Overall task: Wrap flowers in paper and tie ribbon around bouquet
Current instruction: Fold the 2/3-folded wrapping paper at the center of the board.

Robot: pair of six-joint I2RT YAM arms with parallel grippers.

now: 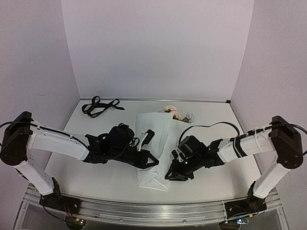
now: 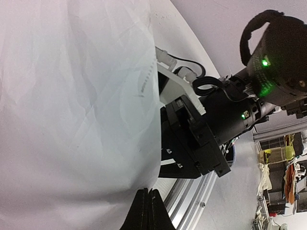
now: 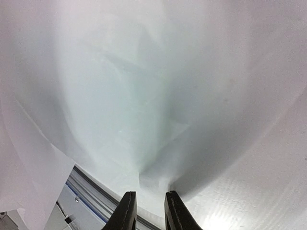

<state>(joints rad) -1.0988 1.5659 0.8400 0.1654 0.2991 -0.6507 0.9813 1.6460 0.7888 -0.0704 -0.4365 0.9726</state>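
Lying lengthwise on the worktop (image 1: 96, 177), the white paper (image 1: 152, 143) is folded over the flowers (image 1: 175, 113), whose peach and blue blooms show at its far end. The left jaws, fingers (image 2: 143, 213) pressed together, reach well in over the paper from its left edge, towards its near end; whether they pinch the sheet cannot be told. The right jaws, fingers (image 3: 125, 213) slightly spread, meet the right edge opposite. The black ribbon (image 1: 98, 106) lies well apart at the far left corner.
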